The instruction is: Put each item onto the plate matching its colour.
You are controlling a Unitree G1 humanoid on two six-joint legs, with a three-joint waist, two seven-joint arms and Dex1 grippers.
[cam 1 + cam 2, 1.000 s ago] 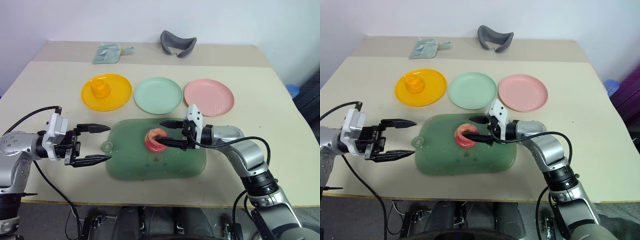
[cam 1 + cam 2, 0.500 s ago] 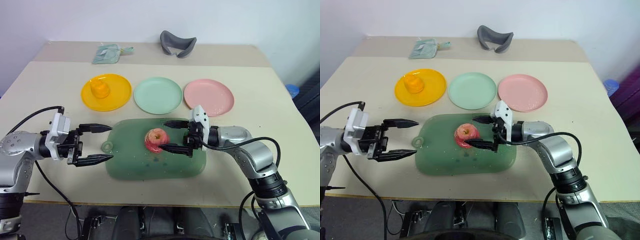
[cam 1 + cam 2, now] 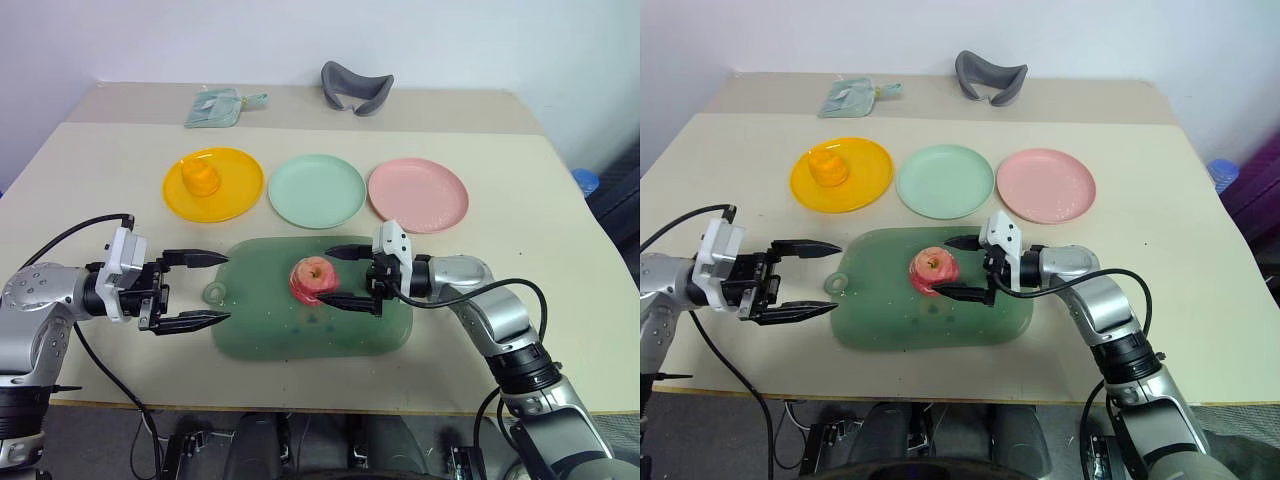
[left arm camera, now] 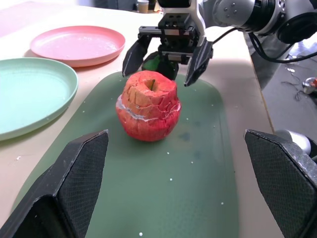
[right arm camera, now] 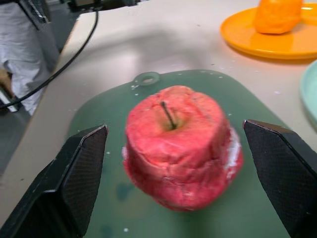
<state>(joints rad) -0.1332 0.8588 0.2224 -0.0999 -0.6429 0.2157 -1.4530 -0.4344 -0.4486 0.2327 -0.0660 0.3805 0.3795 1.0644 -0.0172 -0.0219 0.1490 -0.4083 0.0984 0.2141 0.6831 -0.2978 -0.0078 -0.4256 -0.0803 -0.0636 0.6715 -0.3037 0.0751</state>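
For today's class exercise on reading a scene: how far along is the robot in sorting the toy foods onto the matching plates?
Done: the orange-yellow lump sits on the yellow plate. In hand: the pink-red apple stands upright on the green mat, between the open fingers of the right gripper, not gripped. Left: the apple must go to the pink plate; the mint green plate holds nothing. The left gripper hovers open.

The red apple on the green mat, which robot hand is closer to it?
The right. The right gripper is open with its fingers just beside the apple, not touching. The left gripper is open too, off the mat's left end.
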